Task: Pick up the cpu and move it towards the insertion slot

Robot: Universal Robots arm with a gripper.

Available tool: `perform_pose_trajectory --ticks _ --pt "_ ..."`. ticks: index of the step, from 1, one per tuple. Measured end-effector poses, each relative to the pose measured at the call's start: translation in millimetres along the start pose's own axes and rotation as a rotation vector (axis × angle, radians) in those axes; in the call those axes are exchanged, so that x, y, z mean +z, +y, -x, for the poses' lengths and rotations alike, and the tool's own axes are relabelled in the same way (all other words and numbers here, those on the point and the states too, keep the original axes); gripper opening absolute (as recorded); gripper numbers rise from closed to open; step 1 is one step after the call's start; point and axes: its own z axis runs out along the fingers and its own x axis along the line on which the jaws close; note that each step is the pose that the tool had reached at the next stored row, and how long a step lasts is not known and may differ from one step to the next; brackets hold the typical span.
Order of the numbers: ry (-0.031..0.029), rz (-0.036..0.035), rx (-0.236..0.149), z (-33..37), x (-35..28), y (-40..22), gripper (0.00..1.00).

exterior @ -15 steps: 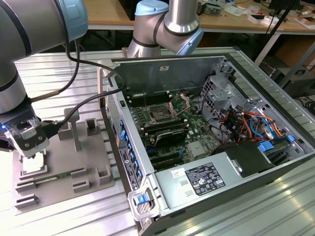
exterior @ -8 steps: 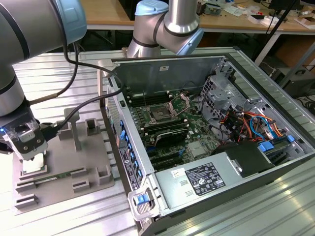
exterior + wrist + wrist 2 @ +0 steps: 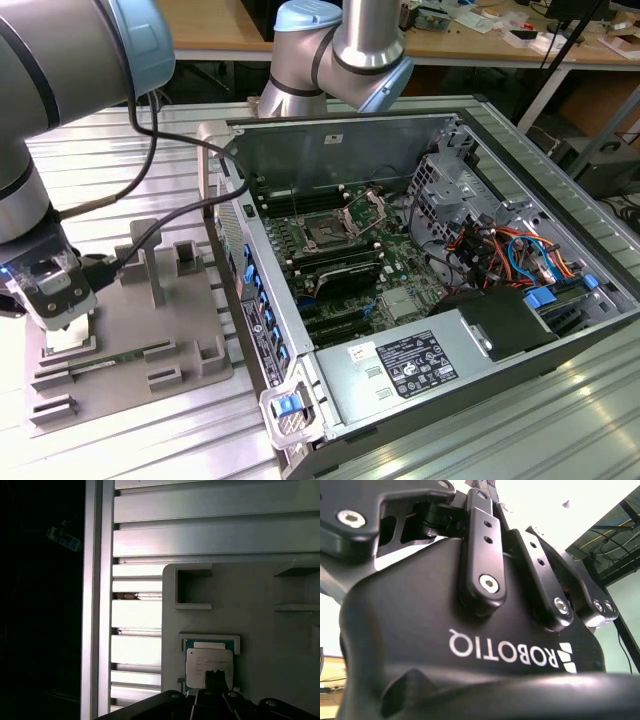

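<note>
Spanning everything is the slatted aluminium desk [image 3: 500, 430], which carries both of my work areas. On the exterior view's right lies the open computer case [image 3: 330, 140], set on its side so that the motherboard [image 3: 400, 270] faces up and I can reach it from above. On the left, just beside the case, sits the grey fixture tray [image 3: 180, 320]; I take its moulded recesses to be there to keep each part at a known spot. The insertion slot [image 3: 326, 236] sits toward the far side of the board. Its metal frame appears swung up, I judge so that the dark socket is bare for the chip.

My claw [image 3: 62, 322] hangs low over the tray's left edge, well apart from that slot. In the first wrist view the cpu [image 3: 209, 661] lies flat in its square recess, metal top up, with my claw directly over it. The claw is together, not clamped on the chip. I judge the pick to be still to come, with the cpu not yet lifted.
</note>
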Motion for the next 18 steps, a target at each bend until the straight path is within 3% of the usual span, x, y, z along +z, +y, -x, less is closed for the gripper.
perform_pose_trajectory --ticks 18 --pt "0.0001 -0.0001 0.0 -0.6 11.0 -0.3 0.11"
